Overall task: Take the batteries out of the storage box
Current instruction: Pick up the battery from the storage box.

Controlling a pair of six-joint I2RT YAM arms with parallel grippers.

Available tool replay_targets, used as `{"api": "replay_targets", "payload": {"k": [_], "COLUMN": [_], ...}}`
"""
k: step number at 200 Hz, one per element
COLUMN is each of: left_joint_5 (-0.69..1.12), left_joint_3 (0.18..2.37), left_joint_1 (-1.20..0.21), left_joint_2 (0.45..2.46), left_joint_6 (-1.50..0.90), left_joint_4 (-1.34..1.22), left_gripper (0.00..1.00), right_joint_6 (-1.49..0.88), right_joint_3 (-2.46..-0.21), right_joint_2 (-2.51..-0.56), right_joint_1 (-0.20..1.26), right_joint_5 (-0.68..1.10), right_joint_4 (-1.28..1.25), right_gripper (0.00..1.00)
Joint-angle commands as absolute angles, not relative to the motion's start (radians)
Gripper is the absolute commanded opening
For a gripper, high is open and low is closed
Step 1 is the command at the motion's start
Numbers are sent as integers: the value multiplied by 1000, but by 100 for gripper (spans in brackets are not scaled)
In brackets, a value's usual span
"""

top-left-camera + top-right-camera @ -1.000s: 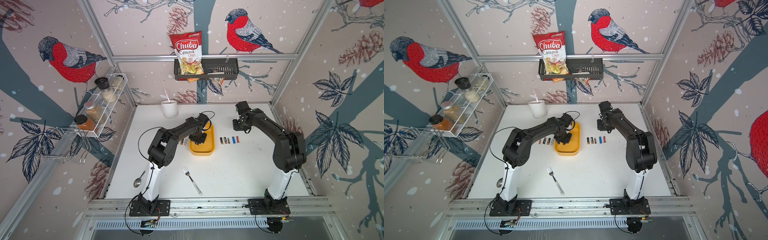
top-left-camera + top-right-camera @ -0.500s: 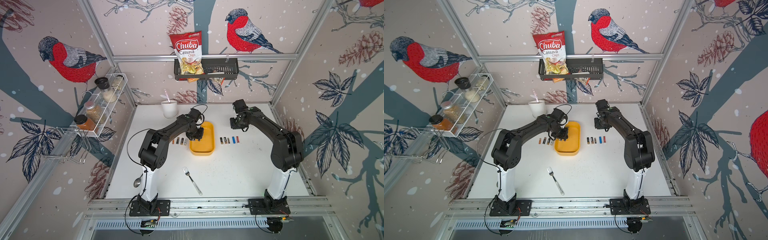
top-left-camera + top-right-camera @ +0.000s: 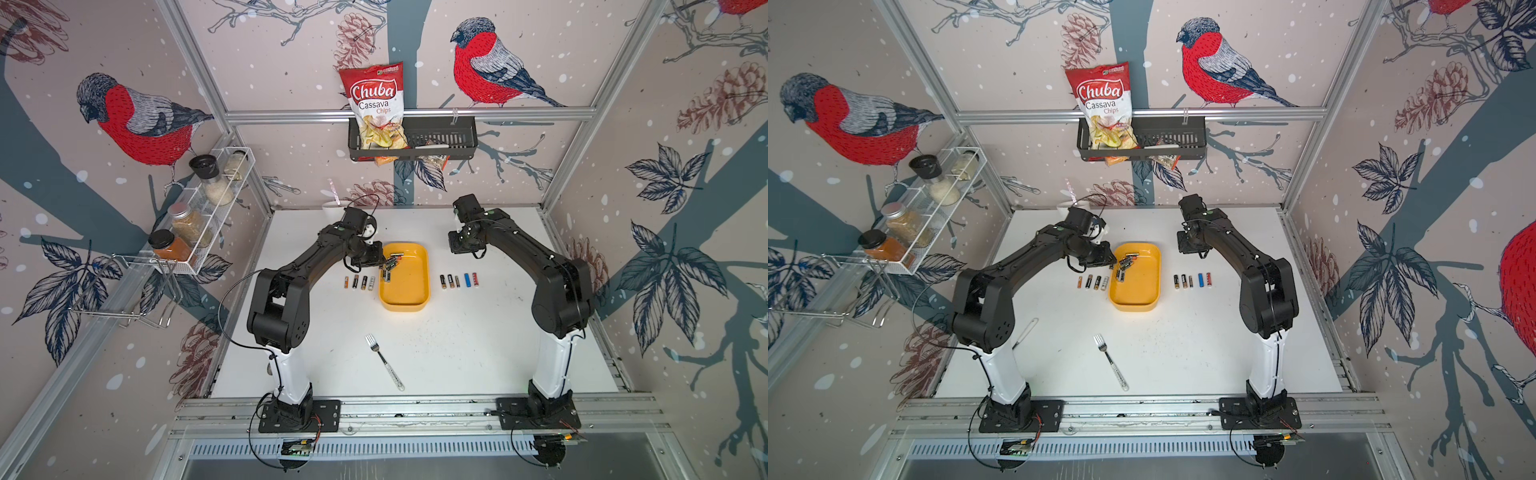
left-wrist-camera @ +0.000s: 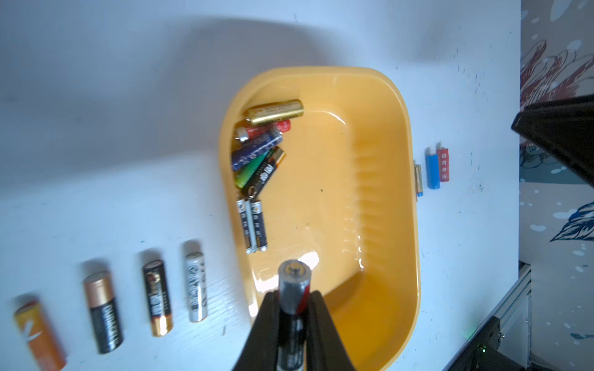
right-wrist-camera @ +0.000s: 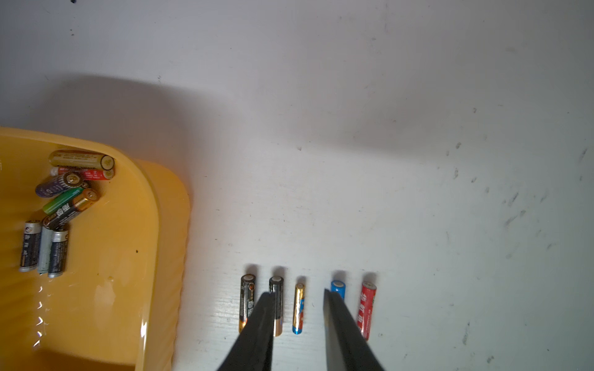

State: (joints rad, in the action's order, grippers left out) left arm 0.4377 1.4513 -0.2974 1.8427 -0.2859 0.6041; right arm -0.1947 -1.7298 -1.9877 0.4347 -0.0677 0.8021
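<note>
Left gripper (image 4: pixel 294 297): two black tapered fingers (image 4: pixel 263 324) are clamped on one battery (image 4: pixel 294 282), a grey cylinder with a red-and-black label, seen end-on against the inside of the storage box (image 4: pixel 409 154). Its lower half is covered by the fingers and cut off at the frame edge. In both top views this grip is too small to be made out.

Right gripper (image 5: pixel 298 292): matte black fingers (image 5: pixel 337 321) are set partly apart with nothing gripped between them, above the right row (image 5: pixel 299 308).

Storage box: shallow rounded-rectangle tray of glossy yellow plastic, faintly ribbed along one inner wall. It is placed mid-table between the two rows. It is cropped at two edges in the right wrist view.

Batteries in box (image 4: pixel 257 149): eight are counted, piled at one end against the wall. They are one gold, one red, one dark blue, one green, one black with a copper end, and two slim grey-black ones with a pale whitish one between them. Several are overlapped and the labels cannot be read.

Left row (image 4: pixel 157 297): four are laid side by side on the table (image 5: pixel 418 160), just beside the box. They are orange, black-and-copper, black with a gold end, and silver-white. The orange one is blurred and clipped by the frame.

Right row: five are laid side by side. They are two black with copper ends, one slim gold-and-blue, one blue and one red. One black cell and the blue one are partly hidden behind the fingers. In the left wrist view part of the row is screened by the box wall.

Table: white and matte, scuffed with grey marks.
</note>
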Motion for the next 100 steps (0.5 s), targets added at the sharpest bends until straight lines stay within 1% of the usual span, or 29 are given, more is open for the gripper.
{"api": "replay_targets", "payload": {"k": [1, 60, 100], "left_joint_5": [459, 392, 254], "left_joint_3": [1424, 1342, 1297], "left_joint_1": [-242, -72, -22], "left_joint_2": [1800, 1746, 1774], "left_joint_6": [-244, -170, -152], "left_joint_4": [597, 640, 643], "left_gripper": [15, 15, 16], "right_joint_6": [-215, -216, -218], "right_joint_3": [-1753, -1781, -1789], "right_joint_2": [-2002, -2017, -2019], "right_joint_1": [446, 451, 454], "right_joint_5": [-58, -68, -77], "right_joint_4": [833, 854, 864], "right_gripper": [32, 32, 32]}}
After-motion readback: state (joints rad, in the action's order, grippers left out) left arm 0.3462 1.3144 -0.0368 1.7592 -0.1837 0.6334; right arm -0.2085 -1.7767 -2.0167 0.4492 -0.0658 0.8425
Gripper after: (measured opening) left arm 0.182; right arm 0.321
